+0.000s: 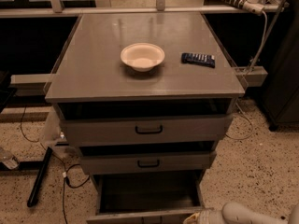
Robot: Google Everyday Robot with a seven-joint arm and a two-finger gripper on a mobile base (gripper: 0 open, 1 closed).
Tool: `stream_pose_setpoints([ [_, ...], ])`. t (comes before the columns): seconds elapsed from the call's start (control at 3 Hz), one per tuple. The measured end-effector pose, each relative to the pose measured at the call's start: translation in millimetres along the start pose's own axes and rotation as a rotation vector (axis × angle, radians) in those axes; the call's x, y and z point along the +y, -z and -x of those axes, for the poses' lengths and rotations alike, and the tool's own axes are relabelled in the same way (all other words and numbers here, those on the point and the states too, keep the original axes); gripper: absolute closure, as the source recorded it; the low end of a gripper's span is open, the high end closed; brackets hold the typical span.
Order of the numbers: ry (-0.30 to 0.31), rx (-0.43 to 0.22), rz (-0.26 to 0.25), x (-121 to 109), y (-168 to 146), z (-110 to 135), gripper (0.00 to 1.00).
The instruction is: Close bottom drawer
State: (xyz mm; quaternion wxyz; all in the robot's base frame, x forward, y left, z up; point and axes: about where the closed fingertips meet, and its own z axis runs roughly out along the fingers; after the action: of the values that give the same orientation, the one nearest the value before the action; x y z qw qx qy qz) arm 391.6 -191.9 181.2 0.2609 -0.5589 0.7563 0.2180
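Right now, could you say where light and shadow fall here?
Camera view: dim warm light, sheen on the grey metal cabinet top; the open narrow grey bottom drawer is shadowed inside; the gripper, by its front's right end, is lit.

Light is dim and warm, falling from above: the cabinet top shows a soft sheen, while the open bottom drawer lies in shadow. The pale gripper, at the bottom edge right of centre, is evenly lit.
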Motion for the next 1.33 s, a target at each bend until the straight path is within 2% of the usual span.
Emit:
stream_pose_setpoints([
  [0.33, -0.001, -0.001, 0.001, 0.8, -0.8, -0.2, 0.82],
  [1.33, -0.003, -0.003, -0.001, 0.2, -2.1, 0.8, 0.12],
])
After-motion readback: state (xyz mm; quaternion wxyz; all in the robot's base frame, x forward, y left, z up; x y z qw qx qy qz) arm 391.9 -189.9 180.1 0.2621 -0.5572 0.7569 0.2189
